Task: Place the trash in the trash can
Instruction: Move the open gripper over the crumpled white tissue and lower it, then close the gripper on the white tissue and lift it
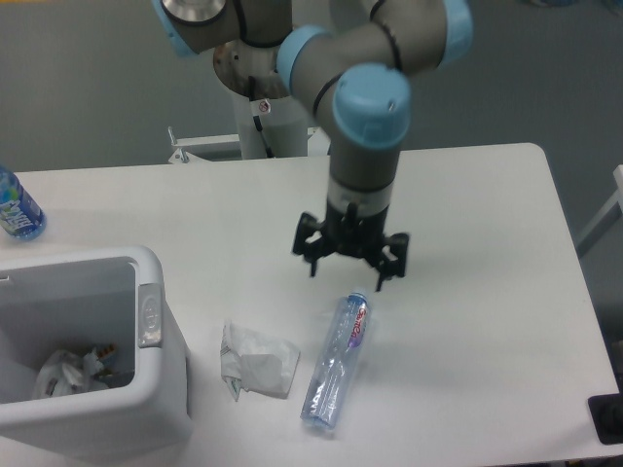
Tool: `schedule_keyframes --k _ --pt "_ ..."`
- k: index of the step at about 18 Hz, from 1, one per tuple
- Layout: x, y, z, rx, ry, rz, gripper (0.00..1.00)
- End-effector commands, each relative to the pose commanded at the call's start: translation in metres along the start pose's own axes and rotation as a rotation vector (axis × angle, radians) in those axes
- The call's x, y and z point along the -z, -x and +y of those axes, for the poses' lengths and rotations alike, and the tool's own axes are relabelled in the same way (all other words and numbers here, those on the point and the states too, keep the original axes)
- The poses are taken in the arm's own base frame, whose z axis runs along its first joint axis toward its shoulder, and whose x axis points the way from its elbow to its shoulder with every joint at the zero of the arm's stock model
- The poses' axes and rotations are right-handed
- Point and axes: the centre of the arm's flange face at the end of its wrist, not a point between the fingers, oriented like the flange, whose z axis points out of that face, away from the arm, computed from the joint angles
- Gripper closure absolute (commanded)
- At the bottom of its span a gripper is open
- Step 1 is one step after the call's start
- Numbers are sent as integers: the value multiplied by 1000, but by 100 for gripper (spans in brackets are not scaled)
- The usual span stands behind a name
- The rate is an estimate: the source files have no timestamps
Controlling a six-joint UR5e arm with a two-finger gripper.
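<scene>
The black pincer (348, 271) of the grey-and-blue arm (368, 107) hangs with its two fingers spread wide and nothing between them, pointing down at the white surface (487, 321) high above the plastic bottle (336, 362). One fingertip (313, 271) sits to the left of the cap and the other to its right, both apart from the bottle; neither touches the surface. The clear bottle lies on its side below the pincer, its pale cap toward the pincer and its base toward the front edge of the surface, a purple-red label wrapped near the neck. Just beside it on the left, and not touching it, rests the crumpled white paper wad (257, 360). Farther left, at the front corner, stands the white trash can (156, 409), its thick rounded rim facing up and a grey oval latch (149, 314) on the side nearest the wad; inside, some crumpled pale rubbish (68, 374) is visible at the bottom. Well apart from all of this, at the far left edge of the surface, a blue-labelled water bottle (16, 209) stands partly cut off by the picture's border. Behind the surface rises the arm's round base column (268, 122) on a metal mount, against a plain grey-blue wall.
</scene>
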Motion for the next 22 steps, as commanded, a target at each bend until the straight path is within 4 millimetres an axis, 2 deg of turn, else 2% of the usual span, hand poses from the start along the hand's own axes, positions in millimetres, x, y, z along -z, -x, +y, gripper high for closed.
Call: schedule_keyframes --k 4,6,12,15,22 --pt "-26 -2 -7 94 3 66 0" --pt "-34 -4 -13 86 -36 46 0" --pt "-88 -24 -30 99 -17 63 0" --pt "-102 -34 -32 94 2 75 0" --pt "-133 -42 -38 120 17 81 0"
